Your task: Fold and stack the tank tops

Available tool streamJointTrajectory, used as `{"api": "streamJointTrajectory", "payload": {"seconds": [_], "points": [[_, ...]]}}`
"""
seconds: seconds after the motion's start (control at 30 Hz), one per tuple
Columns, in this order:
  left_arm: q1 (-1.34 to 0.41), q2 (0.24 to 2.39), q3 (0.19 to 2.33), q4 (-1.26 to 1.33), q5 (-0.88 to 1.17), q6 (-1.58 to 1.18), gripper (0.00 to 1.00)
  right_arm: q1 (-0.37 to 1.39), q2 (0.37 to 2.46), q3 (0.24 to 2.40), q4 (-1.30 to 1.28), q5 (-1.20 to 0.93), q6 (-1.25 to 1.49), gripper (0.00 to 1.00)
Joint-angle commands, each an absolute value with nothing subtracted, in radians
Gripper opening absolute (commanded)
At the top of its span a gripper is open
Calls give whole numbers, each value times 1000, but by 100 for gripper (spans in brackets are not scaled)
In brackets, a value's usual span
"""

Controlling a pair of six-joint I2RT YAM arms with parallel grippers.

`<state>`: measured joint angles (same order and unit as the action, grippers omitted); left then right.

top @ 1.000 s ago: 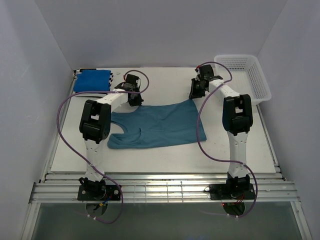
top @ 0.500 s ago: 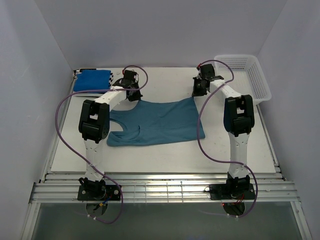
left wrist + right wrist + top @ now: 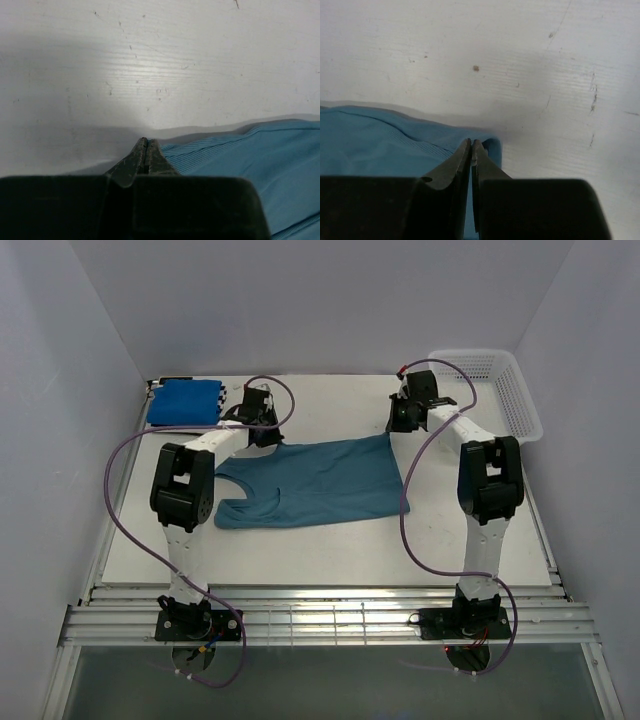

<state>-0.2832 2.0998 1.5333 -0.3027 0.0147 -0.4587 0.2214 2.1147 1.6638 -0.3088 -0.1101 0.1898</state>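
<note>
The muted teal tank top (image 3: 310, 480) lies spread across the middle of the table, its hem towards the right. My left gripper (image 3: 262, 430) is shut on its far left corner, seen in the left wrist view (image 3: 145, 142) beside the ribbed cloth (image 3: 250, 160). My right gripper (image 3: 398, 422) is shut on its far right corner, seen in the right wrist view (image 3: 471, 144) with the cloth (image 3: 380, 140) folded round the tips. The royal blue tank top (image 3: 184, 401) lies folded at the back left. A checkered edge (image 3: 224, 392) peeks out beside it.
A white mesh basket (image 3: 520, 390) stands at the back right corner. Grey walls close in the table on three sides. Purple cables loop off both arms above the cloth.
Both grippers have lifted with the teal top's far corners. The cloth has slid back and now lies flatter and straighter.
</note>
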Motion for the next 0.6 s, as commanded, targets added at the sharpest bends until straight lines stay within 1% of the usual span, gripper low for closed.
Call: {"api": "streamJointTrajectory", "payload": {"seconds": [0.0,0.17,0.57], "points": [[-278,1964,1481,-218,38,-446,0,212,2011,1593,-238,-115,164,8],[-278,1884,1402,-167,49,-448,0,209,1927,1488,-203,-124,163,8],[-279,1704,1100,-8,196,-448,0,202,1809,1307,-157,-155,175,8]]}}
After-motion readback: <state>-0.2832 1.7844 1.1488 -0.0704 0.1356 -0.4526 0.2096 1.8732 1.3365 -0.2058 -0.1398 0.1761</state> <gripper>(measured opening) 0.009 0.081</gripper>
